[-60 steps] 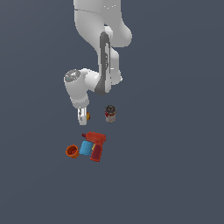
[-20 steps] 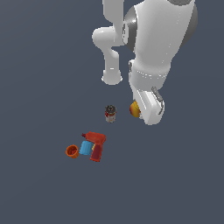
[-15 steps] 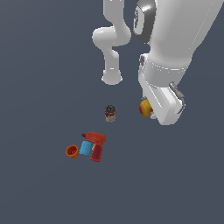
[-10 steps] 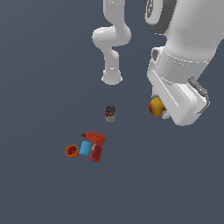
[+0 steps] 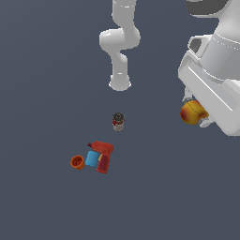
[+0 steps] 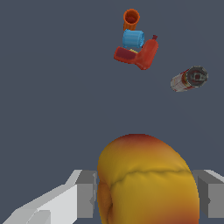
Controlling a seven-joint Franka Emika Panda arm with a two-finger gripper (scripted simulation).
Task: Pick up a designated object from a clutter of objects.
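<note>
Gripper [image 6: 144, 197]: clamped on smooth, creased yellow-red ball [image 5: 191, 112], raised well apart from clutter | Clutter: dark-topped cylindrical can [image 5: 118, 121]; boxy red drill [image 5: 103, 155]; blue block [image 5: 91, 158]; orange cup [image 5: 77, 162] | Fingertips visible on either side of ball.

Bare floor all around can [image 5: 118, 122] and drill [image 5: 102, 156] cluster

Plain, even-lit dark slate-grey ground [image 5: 42, 56], no walls
</note>
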